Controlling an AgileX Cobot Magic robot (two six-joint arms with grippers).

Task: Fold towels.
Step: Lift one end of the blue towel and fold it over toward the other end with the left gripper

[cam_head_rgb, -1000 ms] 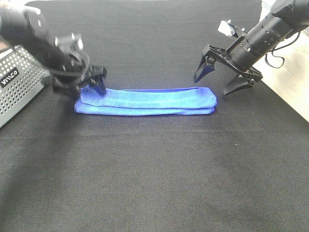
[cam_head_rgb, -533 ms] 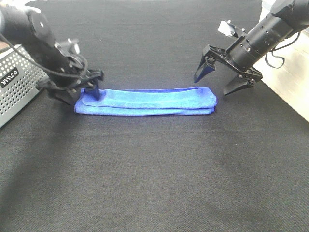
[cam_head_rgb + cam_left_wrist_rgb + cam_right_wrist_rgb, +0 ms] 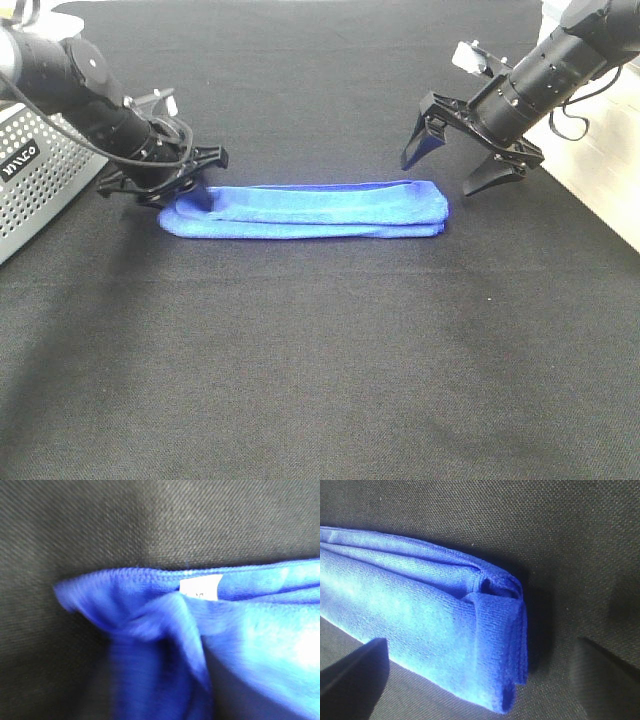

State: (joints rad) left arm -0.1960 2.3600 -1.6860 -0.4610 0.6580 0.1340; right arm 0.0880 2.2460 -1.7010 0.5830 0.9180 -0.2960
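Basket: a perforated grey basket (image 3: 38, 175) is standing at the left edge of the black counter (image 3: 320, 360). I am seeing only its side wall, so I cannot tell what it is holding.
Towel: the blue towel (image 3: 305, 208) is lying folded into a long narrow strip across the middle of the counter. It is outside the basket, with its left end near the basket's corner.
White tag: in the left wrist view a small white tag (image 3: 200, 587) is showing at the stitched edge, beside a bunched, raised corner of cloth.
Left hand: the left hand (image 3: 180, 183) is sitting low at the towel's left end and appearing to touch it. Its fingers are nearly closed and are closing on the cloth.
Right hand: the right hand (image 3: 446, 172) is hovering just above and behind the towel's right end, with its fingers spread wide and gripping nothing.
Right end of towel: in the right wrist view the stacked layers are lying between the two dark fingertips (image 3: 350, 672), apart from both.
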